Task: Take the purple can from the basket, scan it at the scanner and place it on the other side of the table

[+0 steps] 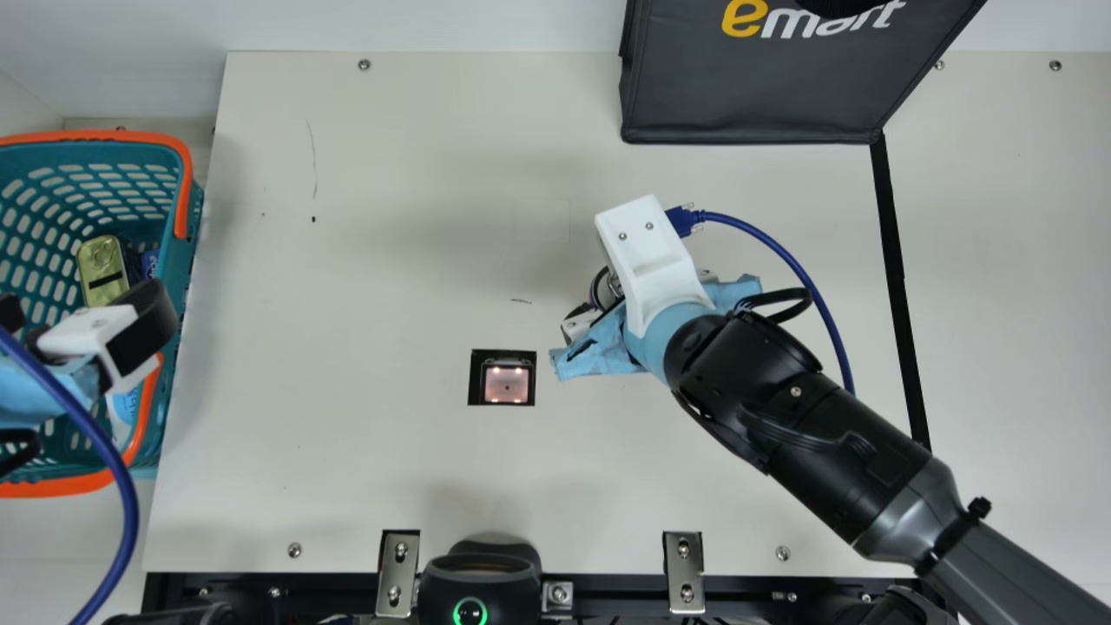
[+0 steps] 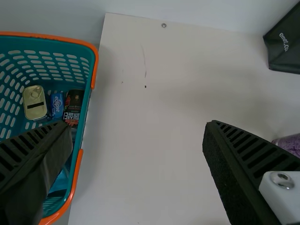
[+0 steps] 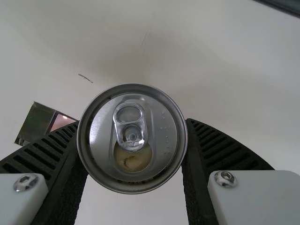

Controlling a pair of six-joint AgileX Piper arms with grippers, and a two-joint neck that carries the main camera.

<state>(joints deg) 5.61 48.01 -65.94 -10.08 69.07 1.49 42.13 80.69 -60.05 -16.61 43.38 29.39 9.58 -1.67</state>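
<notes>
The basket [image 1: 104, 136] is left of the scanner [image 1: 506, 384], the bag [image 1: 746, 95] behind-right.

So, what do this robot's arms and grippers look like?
My right arm is black and grey, with a light blue wrap, white housing and blue cable. My left arm also has light blue, white and a blue cable. My left gripper and right gripper have black ribbed fingers and white, screwed mounts.
</notes>
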